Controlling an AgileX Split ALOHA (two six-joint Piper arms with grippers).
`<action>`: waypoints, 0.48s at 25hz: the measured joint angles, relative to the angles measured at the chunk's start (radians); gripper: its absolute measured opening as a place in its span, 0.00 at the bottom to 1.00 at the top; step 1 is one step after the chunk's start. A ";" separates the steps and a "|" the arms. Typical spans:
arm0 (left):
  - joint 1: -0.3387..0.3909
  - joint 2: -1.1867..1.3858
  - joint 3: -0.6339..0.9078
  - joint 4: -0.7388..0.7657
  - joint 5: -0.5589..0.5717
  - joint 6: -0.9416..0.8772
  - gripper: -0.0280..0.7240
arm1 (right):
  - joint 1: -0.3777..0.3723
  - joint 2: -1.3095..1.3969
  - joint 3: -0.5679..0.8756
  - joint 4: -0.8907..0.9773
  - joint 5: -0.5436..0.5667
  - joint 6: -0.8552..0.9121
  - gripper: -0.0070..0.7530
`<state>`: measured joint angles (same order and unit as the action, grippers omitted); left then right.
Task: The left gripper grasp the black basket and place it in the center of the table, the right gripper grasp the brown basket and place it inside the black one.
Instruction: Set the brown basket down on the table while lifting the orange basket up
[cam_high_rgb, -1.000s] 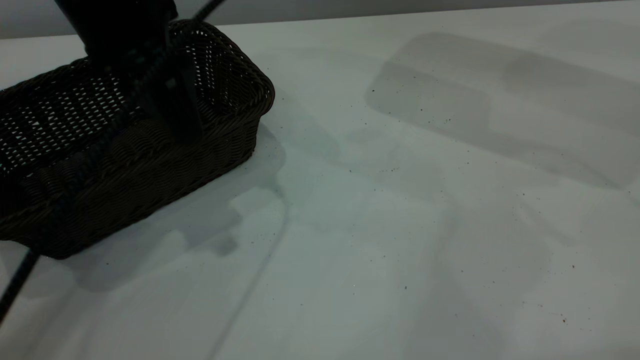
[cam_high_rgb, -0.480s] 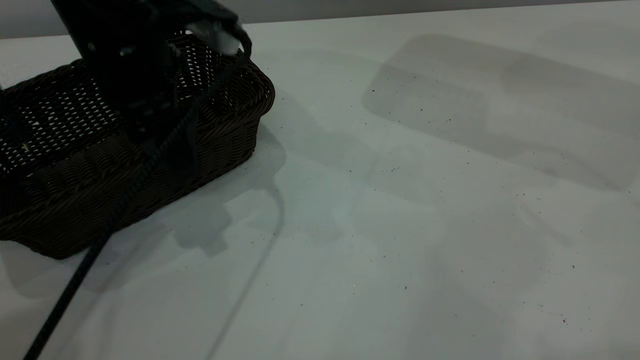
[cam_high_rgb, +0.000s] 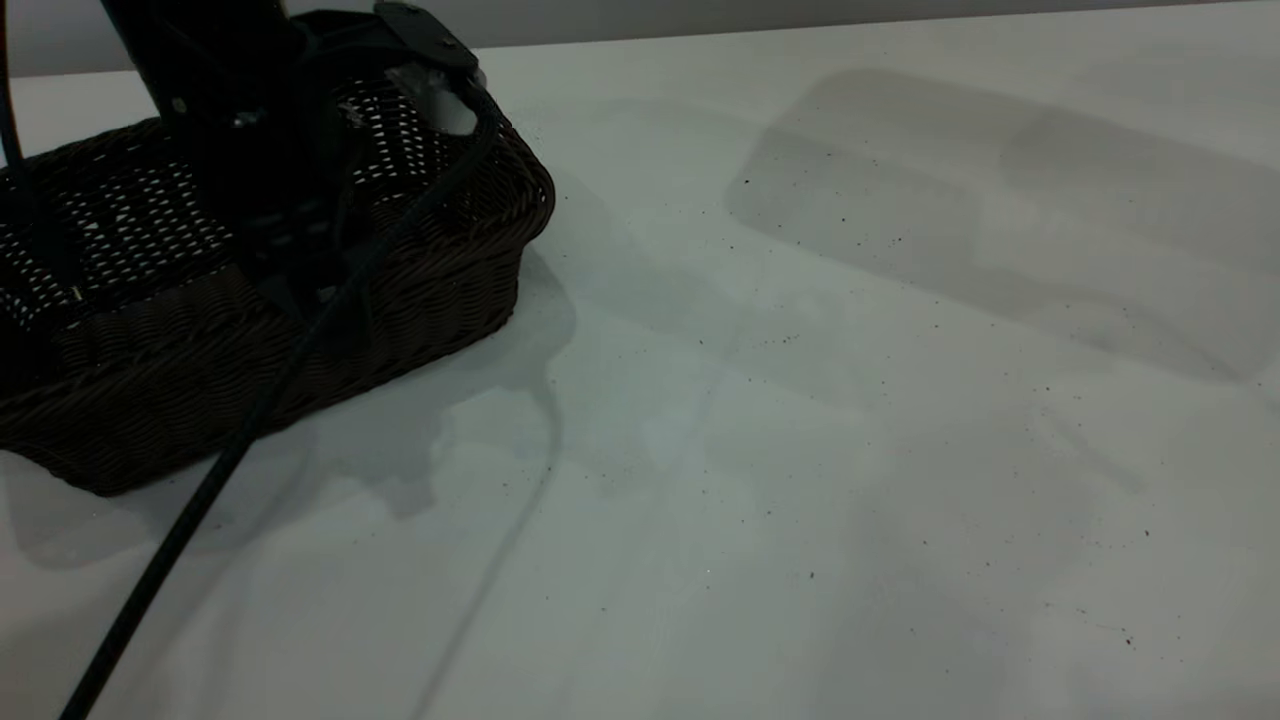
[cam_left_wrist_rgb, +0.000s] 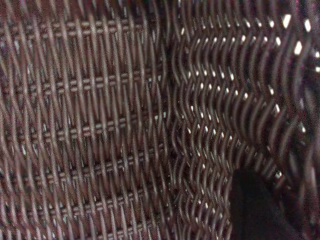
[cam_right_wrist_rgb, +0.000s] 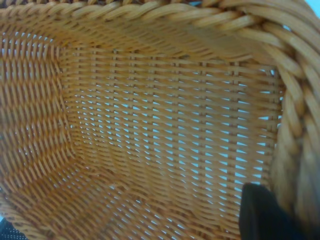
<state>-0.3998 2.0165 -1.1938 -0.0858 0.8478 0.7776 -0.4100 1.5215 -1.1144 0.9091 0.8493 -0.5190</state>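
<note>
At the far left of the exterior view the black basket (cam_high_rgb: 300, 300) sits on the white surface (cam_high_rgb: 800, 450), well short of its middle. The left gripper (cam_high_rgb: 300, 270) reaches down inside it at the near long wall; whether its fingers are clamped on that wall I cannot tell. To do this step well, it should probably take a firm pinch on the rim, lift just clear, then carry the basket rightward without tilting. The brown basket (cam_right_wrist_rgb: 150, 130) fills the right wrist view, with the right gripper (cam_right_wrist_rgb: 265, 215) just inside its rim, finger state unclear.
</note>
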 joint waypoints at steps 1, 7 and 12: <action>-0.011 0.000 0.000 -0.001 0.001 0.022 0.29 | 0.000 0.000 0.000 0.000 0.000 0.000 0.16; -0.110 0.000 0.000 -0.004 0.003 0.102 0.29 | 0.000 0.000 0.000 0.000 -0.001 0.000 0.16; -0.222 0.000 0.000 -0.012 0.003 0.125 0.29 | 0.000 0.000 0.000 0.000 -0.001 -0.002 0.16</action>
<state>-0.6214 2.0165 -1.1938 -0.0976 0.8507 0.9022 -0.4100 1.5215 -1.1144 0.9091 0.8484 -0.5208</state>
